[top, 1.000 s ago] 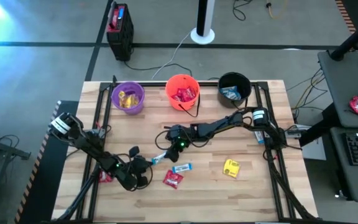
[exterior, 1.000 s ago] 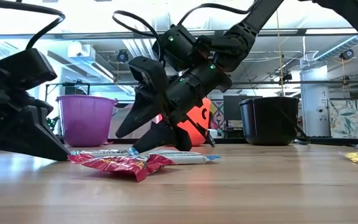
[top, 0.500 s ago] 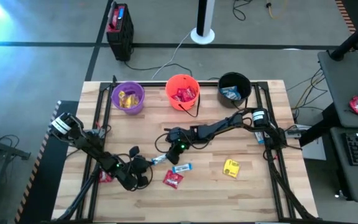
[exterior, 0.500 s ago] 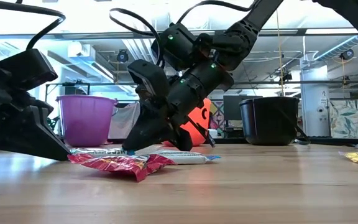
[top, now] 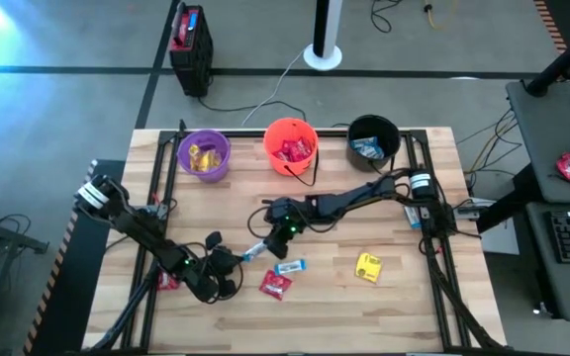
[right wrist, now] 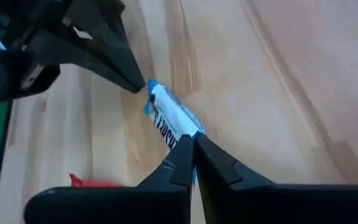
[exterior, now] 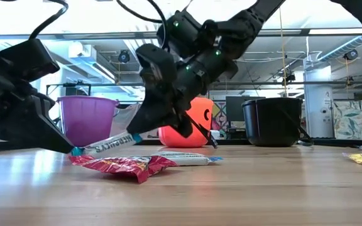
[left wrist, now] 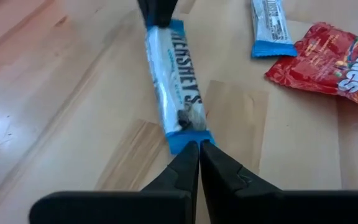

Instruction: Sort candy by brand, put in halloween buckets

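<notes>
The right gripper (top: 264, 243) is pinching one end of a long, flat blue-and-white wrapped candy bar (exterior: 109, 145), tilting it off the wooden table (top: 394, 307) mid-front. The left gripper (left wrist: 199, 148), jaws closed together, is touching the bar's other end. A crinkled red candy packet (exterior: 123, 166) is lying just beside.

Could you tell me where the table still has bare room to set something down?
Free: the strip between the yellow packet and right table edge, and below the purple bucket. Crowded: centre-front, where both end effectors, right and left, meet at a blue-and-white bar.
</notes>
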Tool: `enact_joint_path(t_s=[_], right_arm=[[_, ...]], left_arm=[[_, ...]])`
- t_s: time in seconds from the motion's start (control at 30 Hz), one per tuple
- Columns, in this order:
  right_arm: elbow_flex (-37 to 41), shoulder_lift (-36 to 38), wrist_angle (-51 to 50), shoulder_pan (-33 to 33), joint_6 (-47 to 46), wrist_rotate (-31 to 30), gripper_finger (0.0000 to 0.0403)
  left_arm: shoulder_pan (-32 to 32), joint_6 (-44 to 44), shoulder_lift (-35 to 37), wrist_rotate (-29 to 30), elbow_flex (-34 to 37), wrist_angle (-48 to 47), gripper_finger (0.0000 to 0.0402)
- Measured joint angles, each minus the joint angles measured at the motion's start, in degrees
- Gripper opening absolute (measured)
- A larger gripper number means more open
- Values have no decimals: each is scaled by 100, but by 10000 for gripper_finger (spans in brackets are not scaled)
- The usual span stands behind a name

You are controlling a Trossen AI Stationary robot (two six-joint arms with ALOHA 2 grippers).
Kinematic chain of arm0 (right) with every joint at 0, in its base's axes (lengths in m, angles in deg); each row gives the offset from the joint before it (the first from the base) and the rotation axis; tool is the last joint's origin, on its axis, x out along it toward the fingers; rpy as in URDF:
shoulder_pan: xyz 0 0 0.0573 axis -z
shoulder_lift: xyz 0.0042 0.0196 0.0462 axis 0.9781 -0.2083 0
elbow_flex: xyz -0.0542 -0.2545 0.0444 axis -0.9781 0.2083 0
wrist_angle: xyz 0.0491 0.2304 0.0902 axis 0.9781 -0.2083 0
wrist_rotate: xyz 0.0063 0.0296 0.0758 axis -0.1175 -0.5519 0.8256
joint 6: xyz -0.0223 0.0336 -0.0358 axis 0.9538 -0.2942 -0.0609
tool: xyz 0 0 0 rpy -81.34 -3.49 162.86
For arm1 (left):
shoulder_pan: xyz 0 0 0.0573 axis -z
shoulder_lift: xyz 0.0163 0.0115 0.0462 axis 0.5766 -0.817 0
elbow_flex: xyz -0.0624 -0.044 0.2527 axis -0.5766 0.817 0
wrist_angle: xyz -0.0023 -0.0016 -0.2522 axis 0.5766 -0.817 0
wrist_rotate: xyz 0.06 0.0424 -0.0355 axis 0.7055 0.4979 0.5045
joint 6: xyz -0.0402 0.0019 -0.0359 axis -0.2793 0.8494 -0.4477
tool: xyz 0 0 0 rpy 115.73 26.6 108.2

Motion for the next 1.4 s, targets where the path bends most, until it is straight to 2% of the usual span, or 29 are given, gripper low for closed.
enact_joint_path(t_s=[0.5,0.8,1.17,1.4], right_arm=[[-11,505,-582,-4,360,-252,8],[-9,734,-767,-4,568,-261,8],[-9,1062,-974,-17,721,-309,8],[-7,1393,-1304,-31,884,-570,8]], left_arm=[[19,4,891,64,0,-859,0],[28,66,1412,493,0,-1184,0],[28,111,1504,505,0,-1194,0],[28,111,1502,584,0,-1221,0]])
